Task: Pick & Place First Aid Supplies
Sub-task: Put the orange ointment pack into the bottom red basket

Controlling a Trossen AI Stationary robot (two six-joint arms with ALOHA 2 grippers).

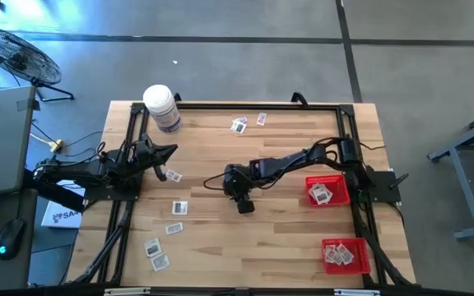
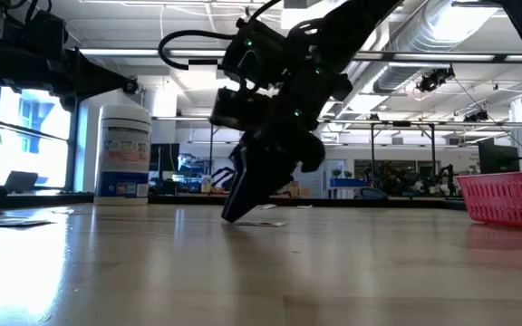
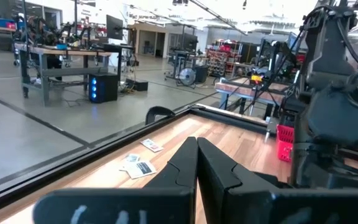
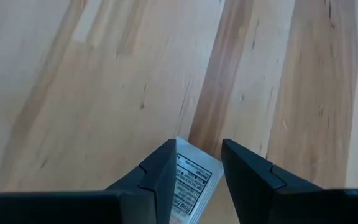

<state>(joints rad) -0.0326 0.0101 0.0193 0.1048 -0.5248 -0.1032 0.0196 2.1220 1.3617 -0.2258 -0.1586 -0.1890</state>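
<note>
Below, flat printed packet (image 4: 191, 182) between dark wedge-shaped right end effector (image 4: 194, 171) fingers.

Bright overhead lights; glare on table (image 2: 80, 263); low view arms backlit, dark.

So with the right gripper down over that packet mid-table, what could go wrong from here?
The packet lies flat between the right gripper's open fingers, so they may close over it or slide it along the table without lifting it. It also sits askew in the gap, so it may be pinched by a corner and slip. The left gripper waits shut, well clear.
</note>
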